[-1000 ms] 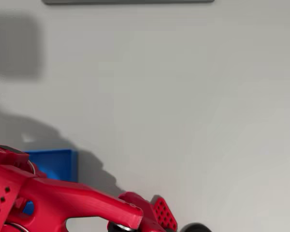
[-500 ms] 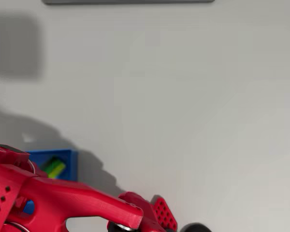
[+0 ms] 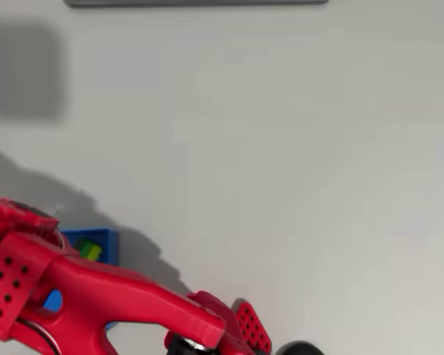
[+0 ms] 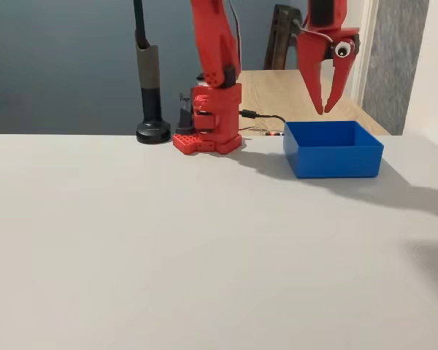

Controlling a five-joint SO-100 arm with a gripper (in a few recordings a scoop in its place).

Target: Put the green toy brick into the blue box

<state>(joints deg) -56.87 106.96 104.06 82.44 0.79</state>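
Overhead view, arm: you are looking down on the red arm (image 3: 96, 296), which is crossing the lower left corner and covering most of the blue box (image 3: 103, 242).
Overhead view, brick: the green toy brick (image 3: 90, 249) is lying inside the box, showing as a lime-green patch at the arm's edge.
Overhead view, table: the white table (image 3: 281, 163) is taking up the remainder, with the arm's shadow falling to the left.
Fixed view, pincer: your gripper (image 4: 326, 109) is hanging tips-down directly above the box, apart from it. Its two fingers are nearly closed with their tips almost touching, and they are gripping nothing.
Fixed view, box: the blue box (image 4: 333, 149) is sitting on the table just right of the arm's red base (image 4: 207, 120). Its near wall is hiding the inside, so you cannot tell the brick's place from here.
Fixed view, surroundings: a black stand (image 4: 151, 87) is standing left of the base.
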